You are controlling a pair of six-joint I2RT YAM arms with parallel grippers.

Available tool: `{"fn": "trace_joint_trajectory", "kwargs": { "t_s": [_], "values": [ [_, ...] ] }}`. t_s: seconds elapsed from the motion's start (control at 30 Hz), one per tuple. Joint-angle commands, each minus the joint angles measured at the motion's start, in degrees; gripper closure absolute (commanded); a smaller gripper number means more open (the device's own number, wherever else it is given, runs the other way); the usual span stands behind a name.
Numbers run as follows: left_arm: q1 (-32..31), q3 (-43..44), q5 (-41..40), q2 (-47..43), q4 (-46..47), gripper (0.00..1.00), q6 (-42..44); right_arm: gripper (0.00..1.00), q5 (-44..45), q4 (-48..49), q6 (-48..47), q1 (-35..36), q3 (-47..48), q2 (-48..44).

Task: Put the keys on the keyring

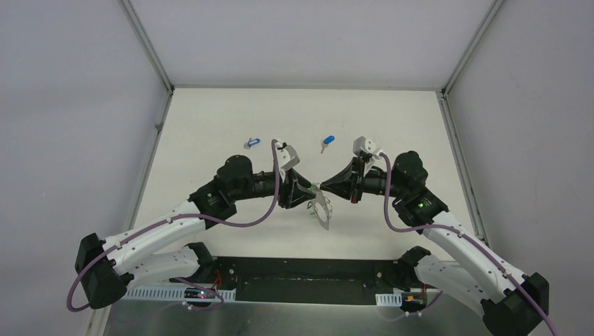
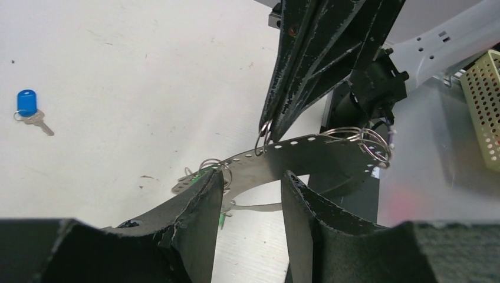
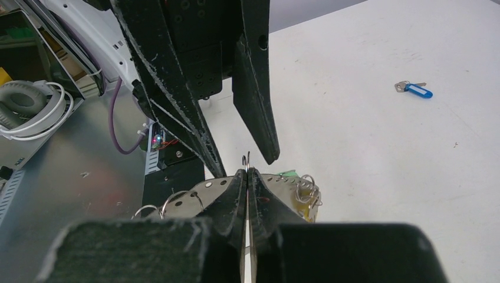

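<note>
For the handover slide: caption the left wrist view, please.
Right gripper pinches a small ring on the keyring; left gripper open close by.

Table [image 1: 294,119]: we are seeing its white top stretching far.
Headphones [image 3: 26,106]: we are seeing them lying near, off the table.
Basket [image 2: 483,112]: we are seeing pale mesh sitting near, too.

Matt black fingers [image 2: 194,230] of rough texture, edges scuffed pale. Smooth grey sheet-metal keyring [image 2: 306,150], punched with holes, dull sheen; thin shiny wire split rings [image 2: 371,144]. Silver metal key [image 2: 32,112], glossy blue plastic head. Matt white worktop [image 2: 118,59], lightly flecked.
</note>
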Motion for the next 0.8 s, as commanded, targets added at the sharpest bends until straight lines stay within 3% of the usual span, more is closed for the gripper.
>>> {"fn": "trace_joint_trajectory", "kwargs": {
  "t_s": [0.0, 0.1, 0.23, 0.57, 0.63, 0.77],
  "values": [
    [-0.7, 3.1, -3.6, -1.5, 0.7, 0.58, 2.4, 1.00, -1.6, 4.1, 0.9, 0.2, 0.2, -0.6],
    [-0.7, 4.0, -1.8, -0.6, 1.1, 0.59, 2.5, 1.00, -2.4, 4.6, 1.1, 0.3, 0.1, -0.3],
    [-0.8, 4.7, 1.5, 0.8, 2.7, 0.72, 3.0, 1.00, -3.0, 5.1, 1.2, 0.3, 0.1, -0.1],
    [-1.6, 5.9, 3.1, 2.7, 3.7, 0.69, 3.7, 1.00, -3.3, 5.4, 1.3, 0.3, 0.0, -0.5],
    [-1.7, 5.9, 3.6, 2.9, 3.6, 0.73, 3.9, 1.00, -3.3, 5.5, 1.3, 0.3, 0.0, -0.5],
    [-1.8, 6.1, 4.4, 3.3, 3.7, 0.93, 4.5, 1.00, -3.5, 5.6, 1.2, 0.3, 0.1, -0.4]
  ]
}}
